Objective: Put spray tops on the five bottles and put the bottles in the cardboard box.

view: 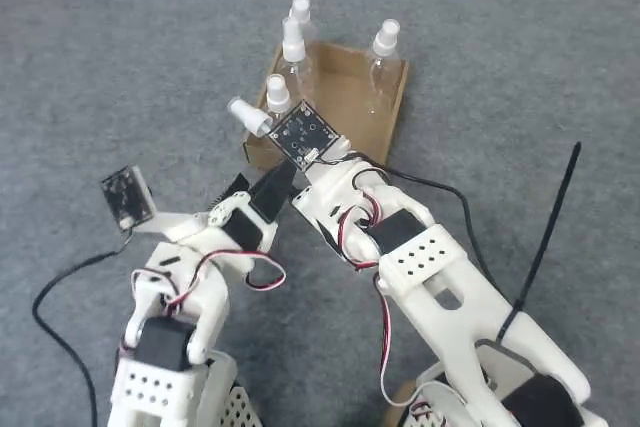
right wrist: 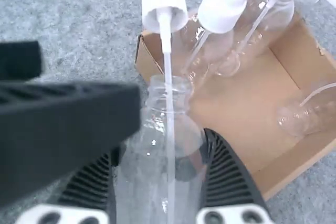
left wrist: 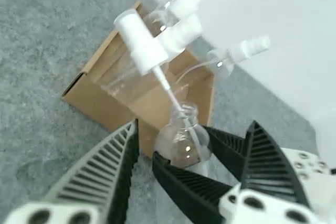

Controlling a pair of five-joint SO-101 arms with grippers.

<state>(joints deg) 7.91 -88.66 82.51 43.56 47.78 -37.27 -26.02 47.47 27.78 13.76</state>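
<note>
A clear bottle [right wrist: 157, 145] is held tilted between my right gripper's ribbed fingers, and the right gripper [right wrist: 157, 184] is shut on it just in front of the cardboard box [view: 396, 107]. A white spray top [view: 248, 115] leans over the bottle [left wrist: 181, 139], and its thin tube [right wrist: 168, 93] runs down through the neck. The cap [left wrist: 139, 40] is tilted and not seated. My left gripper [view: 262, 192] sits beside the bottle, open, with nothing between its fingers [left wrist: 102, 174]. Several capped bottles [view: 383, 47] stand inside the box.
The grey carpet [view: 120, 77] lies open to the left and right of the box. A black strap [view: 555, 217] sticks up at the right beside the right arm. Cables [view: 60, 287] trail from both arm bases near the front.
</note>
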